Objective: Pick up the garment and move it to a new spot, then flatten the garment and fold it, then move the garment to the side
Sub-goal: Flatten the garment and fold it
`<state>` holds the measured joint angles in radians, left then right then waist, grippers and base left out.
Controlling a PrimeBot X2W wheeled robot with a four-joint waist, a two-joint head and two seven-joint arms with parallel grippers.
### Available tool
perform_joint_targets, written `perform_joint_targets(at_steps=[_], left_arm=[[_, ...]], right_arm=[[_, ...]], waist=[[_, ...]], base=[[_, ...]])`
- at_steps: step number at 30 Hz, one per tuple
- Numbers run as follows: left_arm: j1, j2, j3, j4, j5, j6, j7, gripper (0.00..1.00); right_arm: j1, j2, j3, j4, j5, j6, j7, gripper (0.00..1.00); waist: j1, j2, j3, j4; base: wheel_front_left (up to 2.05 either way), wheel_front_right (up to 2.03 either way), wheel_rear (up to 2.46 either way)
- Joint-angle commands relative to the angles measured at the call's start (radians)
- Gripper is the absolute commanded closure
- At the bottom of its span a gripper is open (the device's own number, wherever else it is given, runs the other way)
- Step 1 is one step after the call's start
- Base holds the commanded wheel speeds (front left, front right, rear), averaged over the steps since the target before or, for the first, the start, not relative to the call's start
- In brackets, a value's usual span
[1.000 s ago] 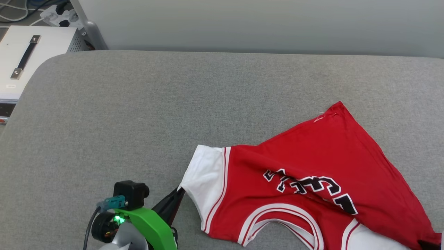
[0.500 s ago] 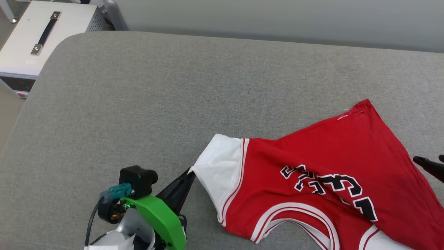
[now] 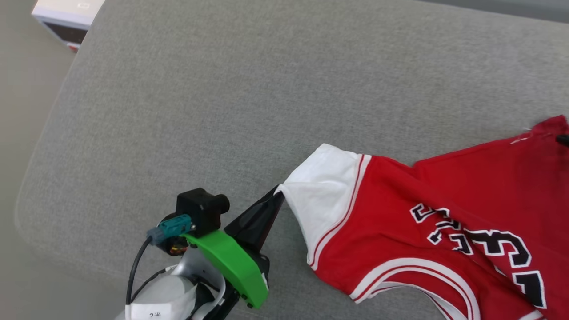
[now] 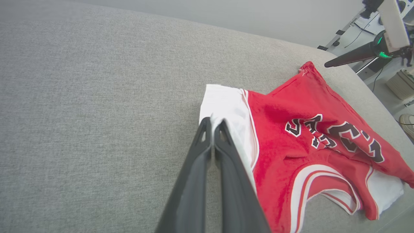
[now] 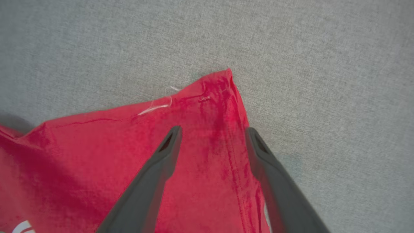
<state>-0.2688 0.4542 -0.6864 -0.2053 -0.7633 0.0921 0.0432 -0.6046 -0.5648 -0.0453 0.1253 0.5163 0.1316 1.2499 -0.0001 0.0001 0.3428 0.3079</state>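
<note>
Right wrist view — the right hand has just been opened wide, nothing held, above the red corner of the garment on the grey cushion; the white sleeve is kept pinched by the closed left hand — flattening can be started.

The red basketball-style T-shirt with white sleeves runs off the head view's right and bottom edges, which slice through its black white-edged print; creases break the lettering past reading. The right gripper is cut by that right edge down to one dark fingertip. The left gripper, fingers pressed together, covers part of the white sleeve. A white box is clipped by the top edge.
</note>
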Motion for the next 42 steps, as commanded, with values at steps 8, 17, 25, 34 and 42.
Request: perform_joint_targets(at_steps=[8, 17, 25, 34, 42], left_arm=[[-0.041, -0.032, -0.009, 0.021, 0.016, -0.017, -0.028, 1.00], [-0.055, -0.044, -0.011, 0.047, 0.016, -0.020, -0.040, 1.00], [-0.054, -0.037, -0.002, 0.068, 0.008, -0.014, -0.042, 1.00], [-0.044, -0.007, 0.035, 0.083, -0.006, 0.003, -0.053, 1.00], [-0.052, 0.045, 0.094, 0.065, -0.017, 0.030, -0.051, 1.00]], right_arm=[[-0.039, -0.038, 0.051, 0.102, -0.045, -0.001, -0.009, 0.00], [0.000, -0.050, 0.099, 0.152, -0.031, -0.001, -0.010, 0.64], [-0.002, -0.043, 0.121, 0.150, -0.003, -0.001, -0.104, 1.00], [-0.014, -0.060, 0.161, 0.140, 0.041, -0.001, -0.298, 1.00], [-0.029, -0.086, 0.177, 0.130, 0.077, -0.001, -0.485, 1.00]], waist=[[0.0001, -0.0001, 0.095, 0.089], [0.0001, -0.0001, 0.108, 0.105], [0.0001, -0.0001, 0.072, 0.090], [0.0001, -0.0001, -0.036, 0.028], [0.0001, -0.0001, -0.151, -0.060]], base=[[0.00, 0.00, 0.00], [0.00, 0.00, 0.00], [0.00, 0.00, 0.00], [0.00, 0.00, 0.00], [0.00, 0.00, 0.00]])
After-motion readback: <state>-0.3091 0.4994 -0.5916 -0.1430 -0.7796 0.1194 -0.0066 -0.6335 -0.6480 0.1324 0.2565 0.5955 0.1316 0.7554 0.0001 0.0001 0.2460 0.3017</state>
